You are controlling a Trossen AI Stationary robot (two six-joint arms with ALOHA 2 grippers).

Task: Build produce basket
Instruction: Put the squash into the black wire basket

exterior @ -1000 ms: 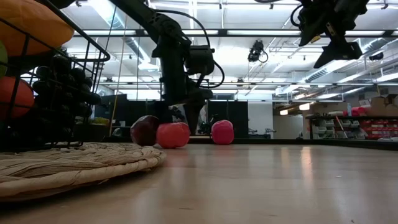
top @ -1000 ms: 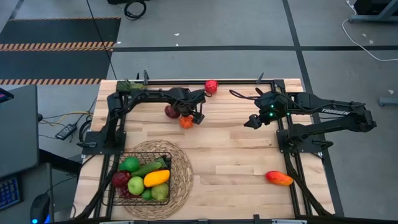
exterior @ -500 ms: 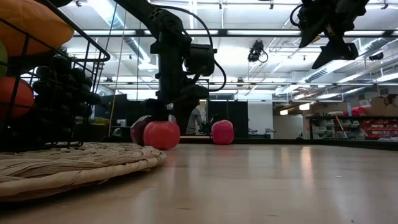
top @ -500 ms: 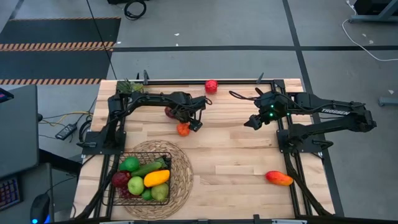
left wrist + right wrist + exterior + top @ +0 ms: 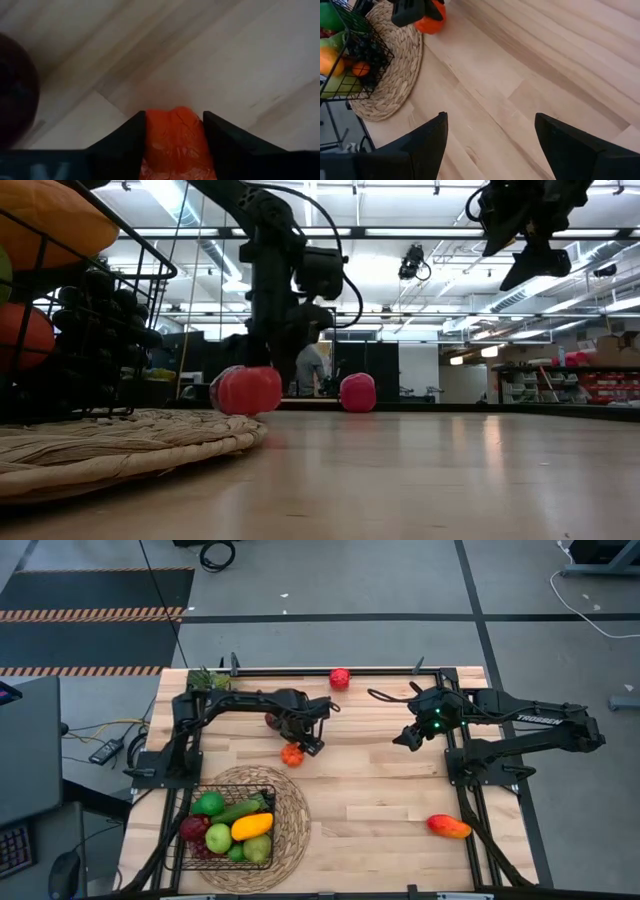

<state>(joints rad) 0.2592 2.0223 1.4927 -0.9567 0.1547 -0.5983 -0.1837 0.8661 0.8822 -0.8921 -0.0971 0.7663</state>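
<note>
While the high view lays out the whole desk [image 5: 380, 810], only the left wrist view shows the grip up close: the left hand [image 5: 174, 135] has its two fingers [image 5: 125, 145] pressed against both sides of the orange [image 5: 175, 142], which fills the gap between them. From above, that hand [image 5: 303, 743] sits near the desk's middle, toward 11 o'clock, with the orange [image 5: 292, 754] at its tip and a dark red apple [image 5: 274, 721] just behind it. The low view shows the orange [image 5: 248, 390] down at desk level, though whether it rests on the wood is hard to tell. The right hand [image 5: 404, 736] hangs above the desk toward 1 o'clock, fingers [image 5: 425, 145] spread wide, holding nothing. The basket [image 5: 268, 792], at 7 o'clock on a straw mat [image 5: 295, 810], holds green, yellow and red produce; in the low view it is cut off at the edge. A mango [image 5: 449, 827] lies at 4 o'clock, and a red apple [image 5: 340, 678] at the 12 o'clock edge. The dark apple is only a blurred shape in the wrist view.
</note>
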